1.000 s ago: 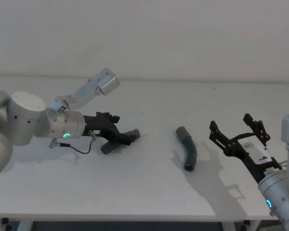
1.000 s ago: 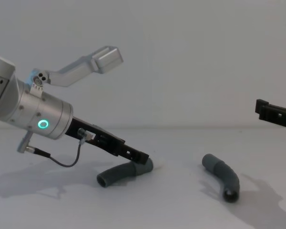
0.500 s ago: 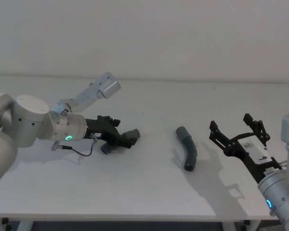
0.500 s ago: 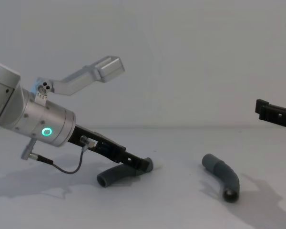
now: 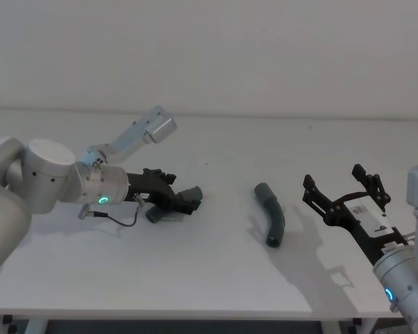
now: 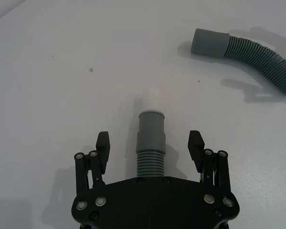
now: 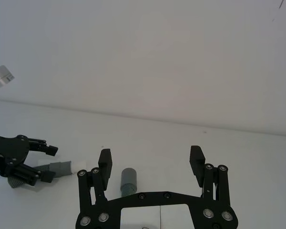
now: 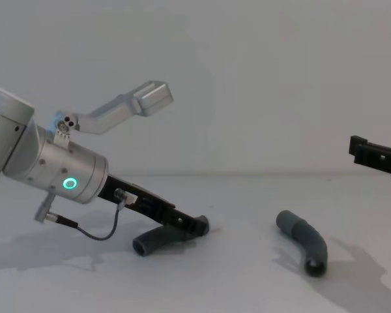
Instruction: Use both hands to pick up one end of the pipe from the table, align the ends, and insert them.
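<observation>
White table [image 5: 216, 278]: left hand [image 6: 149, 139] astride pipe [image 6: 150, 128], plug tip [image 7: 81, 166] pointing right.

Your two curved, ribbed grey hoses lie well apart on the counter [image 5: 195, 278]. The left hose [image 6: 150, 143] has a white-tipped collar pointing right. The right hose [image 5: 273, 217] has a plain cuff at its far end.

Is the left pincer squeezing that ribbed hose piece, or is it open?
Open. The fingers of the left pincer stand apart either side of the grey collar on the hose piece, with white table showing in both gaps.
</observation>
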